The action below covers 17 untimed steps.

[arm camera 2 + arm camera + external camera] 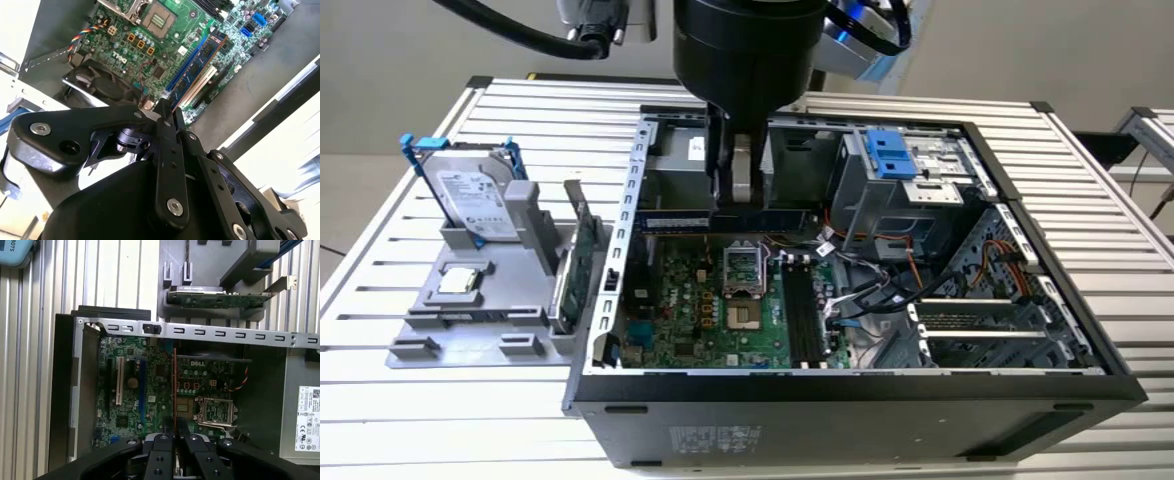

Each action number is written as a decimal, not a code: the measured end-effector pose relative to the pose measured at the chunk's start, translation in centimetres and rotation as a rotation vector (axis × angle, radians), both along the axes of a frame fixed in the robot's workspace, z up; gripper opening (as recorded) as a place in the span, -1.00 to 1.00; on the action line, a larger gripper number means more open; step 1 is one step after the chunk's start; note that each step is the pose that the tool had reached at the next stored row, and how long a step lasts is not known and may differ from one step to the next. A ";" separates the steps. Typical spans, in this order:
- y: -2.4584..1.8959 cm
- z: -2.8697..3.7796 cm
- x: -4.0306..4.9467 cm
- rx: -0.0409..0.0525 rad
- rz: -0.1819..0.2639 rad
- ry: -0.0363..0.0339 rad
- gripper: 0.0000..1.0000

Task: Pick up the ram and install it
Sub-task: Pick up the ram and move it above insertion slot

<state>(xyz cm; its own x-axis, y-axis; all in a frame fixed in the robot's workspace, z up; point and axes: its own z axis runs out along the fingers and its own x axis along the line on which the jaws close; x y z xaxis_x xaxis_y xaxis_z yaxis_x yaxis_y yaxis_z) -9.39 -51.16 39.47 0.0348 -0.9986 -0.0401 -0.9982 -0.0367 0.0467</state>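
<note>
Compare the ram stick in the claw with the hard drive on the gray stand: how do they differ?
The ram stick is long, thin and dark; the hard drive is a broad silver slab. The ram stick hangs over the open case, clamped in the claw; the hard drive stands in the gray stand beside the case. Both are on edge.

Ribbed metal table [454,420], matt black fingers [165,145], grey sheet-metal case [190,336].

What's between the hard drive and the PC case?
The green expansion card, standing on edge in the gray holder, as the exterior view shows.
</note>
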 end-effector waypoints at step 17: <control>0.00 0.00 1.93 0.0001 0.000 0.0002 -1.00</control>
